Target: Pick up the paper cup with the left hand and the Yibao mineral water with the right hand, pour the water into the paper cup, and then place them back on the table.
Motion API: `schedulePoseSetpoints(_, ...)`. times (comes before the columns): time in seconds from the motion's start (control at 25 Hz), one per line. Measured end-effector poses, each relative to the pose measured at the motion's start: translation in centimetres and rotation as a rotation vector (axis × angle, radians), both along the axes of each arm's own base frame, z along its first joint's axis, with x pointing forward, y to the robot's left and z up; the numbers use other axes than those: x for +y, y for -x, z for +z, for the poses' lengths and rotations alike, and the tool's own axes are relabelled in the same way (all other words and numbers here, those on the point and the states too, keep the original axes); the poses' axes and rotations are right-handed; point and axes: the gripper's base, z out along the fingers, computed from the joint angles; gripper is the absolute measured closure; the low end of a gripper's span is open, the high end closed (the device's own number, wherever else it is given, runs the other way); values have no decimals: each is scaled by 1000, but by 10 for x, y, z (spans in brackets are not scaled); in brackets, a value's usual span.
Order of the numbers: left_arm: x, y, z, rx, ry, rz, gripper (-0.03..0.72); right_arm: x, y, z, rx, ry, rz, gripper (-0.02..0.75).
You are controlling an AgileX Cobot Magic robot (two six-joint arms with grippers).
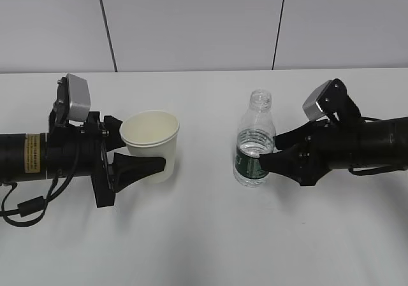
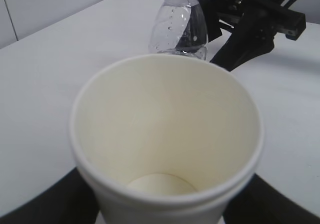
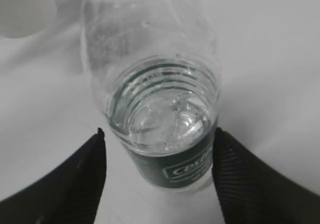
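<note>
The white paper cup (image 1: 151,133) is held upright just above the table (image 1: 204,241), left of centre. My left gripper (image 1: 143,144) is shut on it, one black finger across its front and one behind. In the left wrist view the cup (image 2: 165,119) fills the frame, looks dry inside, and has fingers (image 2: 45,199) tight against both sides. The uncapped Yibao mineral water (image 1: 255,143) stands right of centre, partly full. My right gripper (image 1: 269,151) is shut on it at label height. From the right wrist, the bottle (image 3: 160,109) sits between the fingertips (image 3: 97,154) at the green label.
A grey panelled wall (image 1: 191,25) runs behind the table's far edge. The left arm's cable (image 1: 19,213) loops onto the table at the far left. Bare tabletop lies between cup and bottle. The right arm (image 2: 250,19) shows beyond the bottle (image 2: 179,27) in the left wrist view.
</note>
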Motion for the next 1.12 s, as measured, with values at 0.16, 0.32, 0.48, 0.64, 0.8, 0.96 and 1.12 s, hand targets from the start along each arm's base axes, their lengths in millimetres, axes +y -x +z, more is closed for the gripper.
schedulePoseSetpoints(0.16,0,0,0,0,-1,0,259,2,-4,-4,-30,1,36,218)
schedulePoseSetpoints(0.32,0,0,0,0,-1,-1,259,2,-11,-4,-54,8,43,218)
schedulePoseSetpoints(0.48,0,0,0,0,-1,0,259,2,-20,-4,-72,8,47,218)
schedulePoseSetpoints(0.64,0,0,0,0,-2,0,259,3,-27,-8,-73,-13,59,218)
schedulePoseSetpoints(0.8,0,0,0,0,-2,0,259,4,-29,-17,-60,-26,73,218)
schedulePoseSetpoints(0.96,0,0,0,0,-2,0,259,6,-28,-24,-58,-41,93,216)
schedulePoseSetpoints(1.12,0,0,0,0,-2,-1,259,6,-28,-25,-58,-48,100,152)
